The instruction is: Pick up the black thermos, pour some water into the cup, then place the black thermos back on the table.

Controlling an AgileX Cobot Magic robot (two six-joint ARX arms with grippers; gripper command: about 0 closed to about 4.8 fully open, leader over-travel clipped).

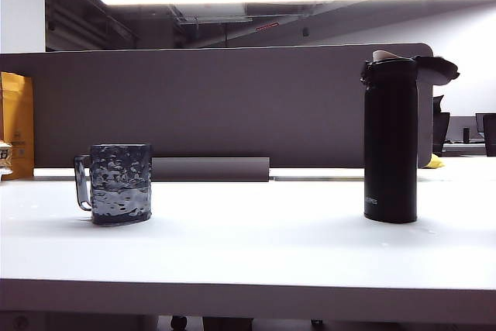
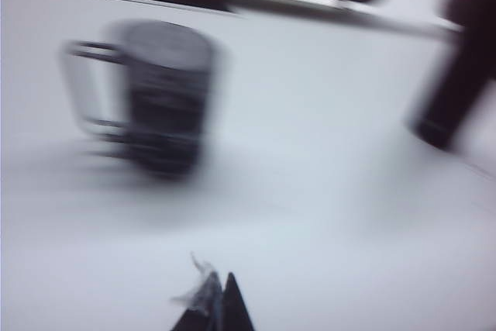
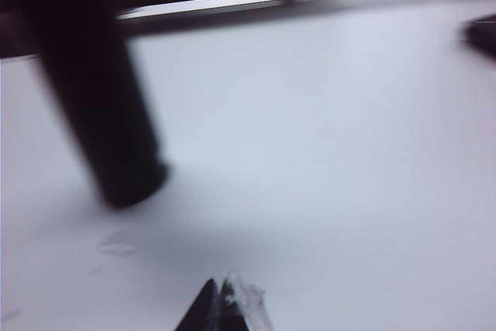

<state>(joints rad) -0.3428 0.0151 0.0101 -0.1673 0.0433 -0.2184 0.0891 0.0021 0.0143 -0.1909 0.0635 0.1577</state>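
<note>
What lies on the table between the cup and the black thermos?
Nothing: in the exterior view only bare white table separates the cup from the black thermos. The grey partition stands behind them, not between.

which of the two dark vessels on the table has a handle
The cup, the squat bumpy one on the left; the tall black thermos on the right has none.

- Matte-black thermos (image 1: pixel 390 145) showing a pale spout and small white logo.
- Dark grey-blue cup (image 1: pixel 119 184) gleaming with a bumpy, hammered pattern.
- White table (image 1: pixel 256 246) glowing before a grey partition (image 1: pixel 217 106).
- Yellow-orange bag (image 1: pixel 17 123) peeking in.
</note>
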